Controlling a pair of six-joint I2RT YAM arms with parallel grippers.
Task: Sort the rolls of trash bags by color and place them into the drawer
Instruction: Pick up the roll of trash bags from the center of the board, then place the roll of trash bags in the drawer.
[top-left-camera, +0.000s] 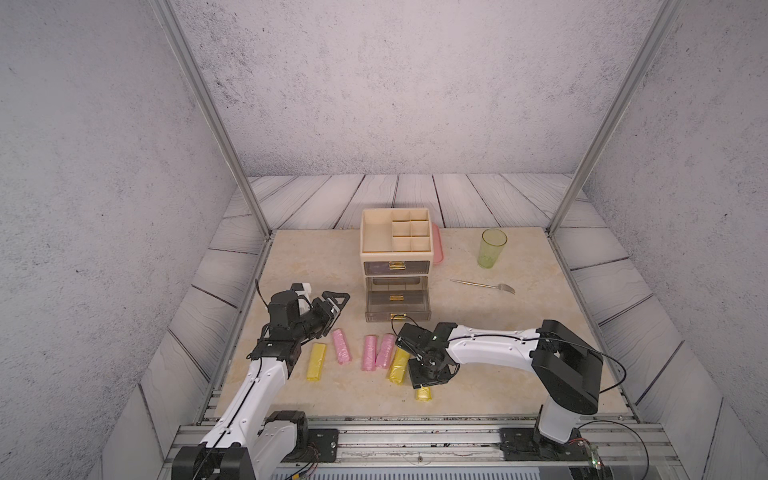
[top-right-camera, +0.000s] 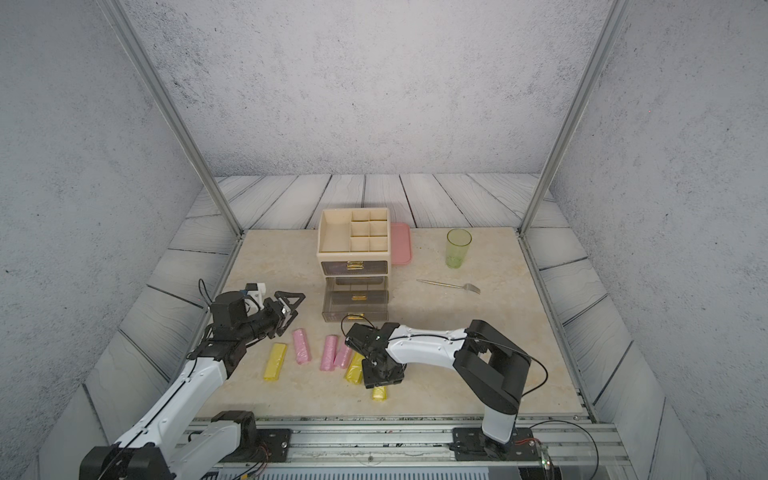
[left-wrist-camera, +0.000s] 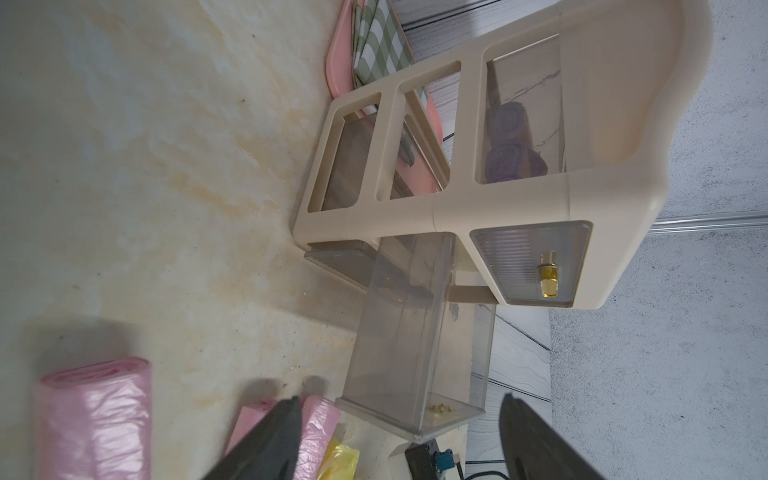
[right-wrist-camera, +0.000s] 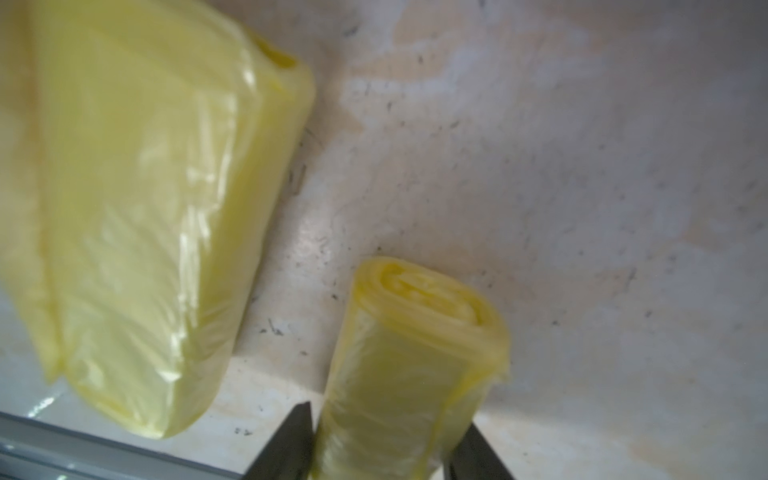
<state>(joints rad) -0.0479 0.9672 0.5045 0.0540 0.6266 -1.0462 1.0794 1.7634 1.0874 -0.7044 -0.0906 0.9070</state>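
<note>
A marbled beige tabletop (top-left-camera: 519, 353) is seen bearing a cream plastic drawer unit (top-left-camera: 364, 232) fitted with smoky translucent drawers and gold handles. Its two lower drawers are drawn out toward the near side. Two purple rolls (left-wrist-camera: 507, 160) are glimpsed through the wall of the shut top drawer.

Five crinkly, glossy rolls are laid in a loose row near the front of the unit: a yellow roll (top-left-camera: 316, 361) at the left, then three pink rolls (top-left-camera: 343, 347), then a flattened yellow roll (top-left-camera: 398, 365) just beside the rightmost pink one. A smaller, tightly wound yellow roll (right-wrist-camera: 411, 374), its spiral end exposed, lies between the fingers of the right gripper (right-wrist-camera: 388, 415), just nearer than the flattened one.

The right arm is stretched leftward with its wrist bent down. The left gripper (top-left-camera: 338, 302) is held left of the unit and pointed toward it, with its fingers spread wide apart.
</note>
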